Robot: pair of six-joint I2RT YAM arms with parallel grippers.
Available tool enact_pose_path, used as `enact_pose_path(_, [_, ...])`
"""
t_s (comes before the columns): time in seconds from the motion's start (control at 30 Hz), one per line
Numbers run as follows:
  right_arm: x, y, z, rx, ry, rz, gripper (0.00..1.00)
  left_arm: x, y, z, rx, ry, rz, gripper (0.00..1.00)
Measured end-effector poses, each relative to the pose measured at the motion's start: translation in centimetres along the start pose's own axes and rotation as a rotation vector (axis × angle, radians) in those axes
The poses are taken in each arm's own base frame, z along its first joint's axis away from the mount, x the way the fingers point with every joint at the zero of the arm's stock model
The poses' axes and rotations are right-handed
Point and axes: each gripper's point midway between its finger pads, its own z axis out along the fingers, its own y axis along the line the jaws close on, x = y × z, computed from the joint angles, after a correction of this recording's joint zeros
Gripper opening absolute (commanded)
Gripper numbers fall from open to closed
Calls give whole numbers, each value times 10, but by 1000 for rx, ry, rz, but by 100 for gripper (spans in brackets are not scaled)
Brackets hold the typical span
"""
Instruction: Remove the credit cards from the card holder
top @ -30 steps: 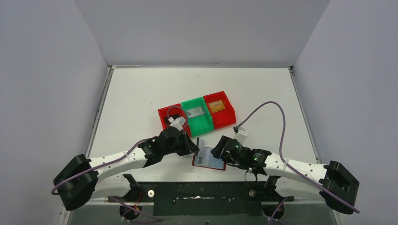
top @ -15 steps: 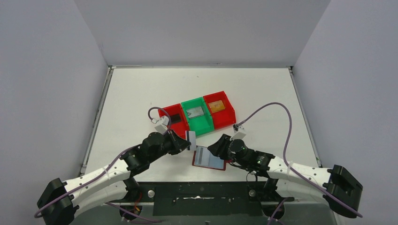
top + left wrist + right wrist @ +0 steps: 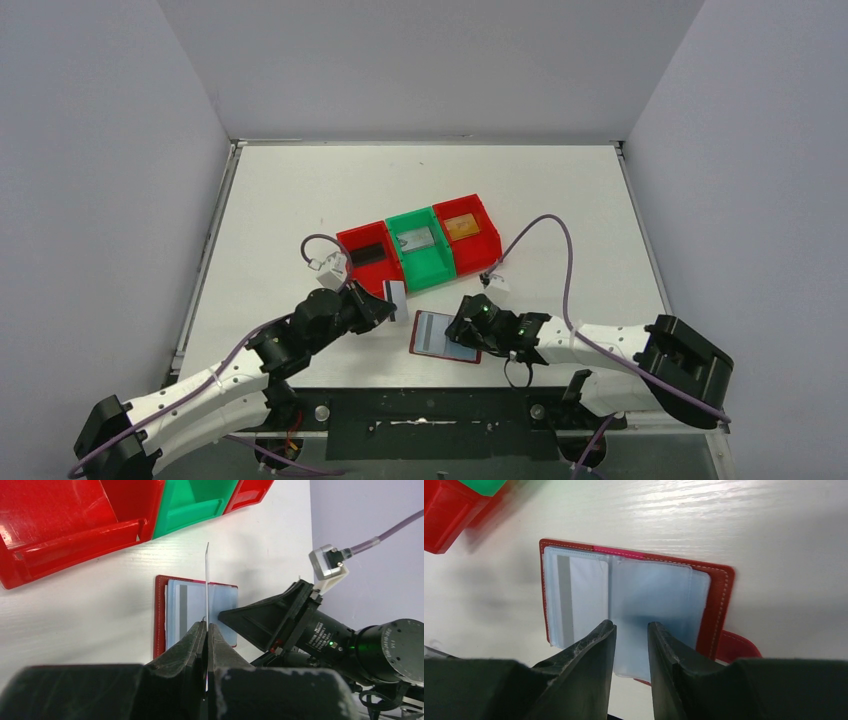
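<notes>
Card holder (image 3: 659, 595) open flat under slightly parted right jaws; credit card (image 3: 395, 291) pinched in left jaws; arm label (image 3: 318, 630) unreadable.

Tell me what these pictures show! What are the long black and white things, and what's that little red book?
Those are two robot arms bolted to a white table. One picture looks down from above. The other two come from small cameras on each arm's wrist. The left tool is pinching a thin card. The right tool, its fingers a little apart, is right over the open red card holder, which lies flat. Behind it sit three bins: a left red bin, a green bin and a right red bin, each with a card inside.
</notes>
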Motion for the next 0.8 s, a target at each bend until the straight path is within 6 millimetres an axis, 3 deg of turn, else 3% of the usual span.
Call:
enact_pose_path(0.2, [-10, -1, -14, -8, -37, -1, 32, 4, 5, 4, -24, 15, -4, 0])
enact_pose_path(0.37, [-14, 25, -11, -92, -37, -27, 31, 7, 8, 6, -35, 27, -2, 0])
enact_pose_path(0.5, [-12, 46, 3, -113, -2, -49, 30, 7, 8, 6, -33, 28, -2, 0])
enact_pose_path(0.63, [-6, 33, 13, -33, 24, -61, 31, 7, 7, 5, -27, 28, -4, 0])
enact_pose_path(0.8, [-6, 9, 5, 54, 18, -71, 34, 5, 4, 2, -15, 22, -6, 0])
